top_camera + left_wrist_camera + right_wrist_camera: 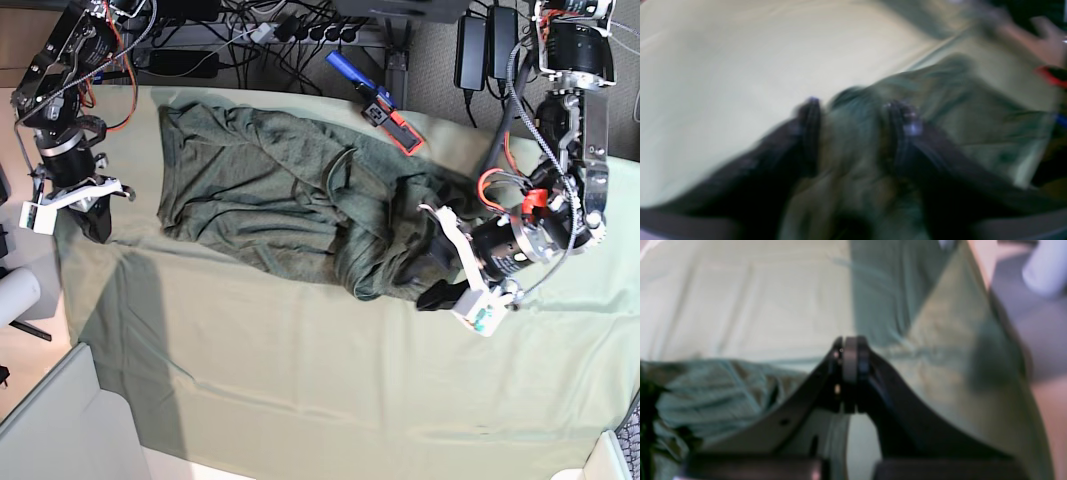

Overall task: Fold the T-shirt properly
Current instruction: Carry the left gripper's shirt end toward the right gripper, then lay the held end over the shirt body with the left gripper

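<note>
The dark olive T-shirt (260,190) lies crumpled across the back of the table, spread at the left and bunched at its right end. My left gripper (438,270) sits at that bunched end. In the blurred left wrist view its fingers (810,133) stand apart with shirt fabric (957,110) heaped between them (857,130). My right gripper (97,232) is shut and empty over the table cloth, just left of the shirt's left edge. In the right wrist view its tips (850,350) touch, and the shirt (706,396) shows at lower left.
The mint-green table cloth (300,380) covers the table. A blue, black and red tool (375,100) lies at the back edge behind the shirt. Cables and power bricks (480,45) lie beyond the table. A white cylinder (15,295) stands off the left edge.
</note>
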You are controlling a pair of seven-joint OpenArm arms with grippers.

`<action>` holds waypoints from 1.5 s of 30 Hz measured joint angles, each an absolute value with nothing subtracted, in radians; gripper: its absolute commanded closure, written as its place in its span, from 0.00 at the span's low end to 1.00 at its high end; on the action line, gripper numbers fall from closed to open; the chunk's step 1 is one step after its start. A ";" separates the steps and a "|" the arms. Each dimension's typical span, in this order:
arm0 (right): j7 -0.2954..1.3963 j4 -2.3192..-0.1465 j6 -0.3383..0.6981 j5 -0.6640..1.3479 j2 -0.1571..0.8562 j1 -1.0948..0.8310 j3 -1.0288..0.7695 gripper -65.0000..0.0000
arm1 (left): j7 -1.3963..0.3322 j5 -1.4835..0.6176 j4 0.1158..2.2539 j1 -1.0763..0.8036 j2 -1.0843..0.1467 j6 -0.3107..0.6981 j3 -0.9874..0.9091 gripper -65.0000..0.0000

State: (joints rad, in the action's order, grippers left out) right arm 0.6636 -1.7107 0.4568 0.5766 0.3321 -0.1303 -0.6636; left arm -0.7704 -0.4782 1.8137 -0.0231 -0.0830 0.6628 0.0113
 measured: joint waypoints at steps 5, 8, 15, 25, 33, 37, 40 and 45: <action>0.665 -1.601 0.457 0.637 0.330 -0.130 -0.663 1.00 | -0.735 -0.453 1.792 -0.072 -0.108 0.662 0.010 0.82; 0.669 -1.566 0.457 0.645 0.325 -0.130 -0.663 1.00 | -0.679 -0.359 1.731 -0.129 -0.096 0.656 0.036 0.84; 0.689 -1.565 0.457 0.651 0.315 -0.130 -0.663 1.00 | -0.619 -0.299 1.693 -0.125 -0.099 0.587 0.091 0.93; 0.712 -1.565 0.457 0.663 0.315 -0.131 -0.663 1.00 | -0.617 -0.242 1.693 -0.127 0.020 0.583 0.271 0.93; 0.712 -1.556 0.457 0.702 0.315 -0.150 -0.663 1.00 | -0.620 -0.219 1.693 -0.101 0.047 0.584 0.332 0.93; 0.720 -1.525 0.457 0.734 0.315 -0.152 -0.663 0.66 | -0.620 -0.260 1.694 -0.090 0.047 0.584 0.332 0.93; 0.719 -1.522 0.457 0.756 0.316 -0.152 -0.663 0.59 | -0.670 -0.262 1.709 -0.089 0.047 0.584 0.332 0.93; 0.719 -1.520 0.457 0.754 0.316 -0.099 -0.661 0.59 | -0.737 -0.358 1.837 -0.091 0.007 0.658 0.332 0.93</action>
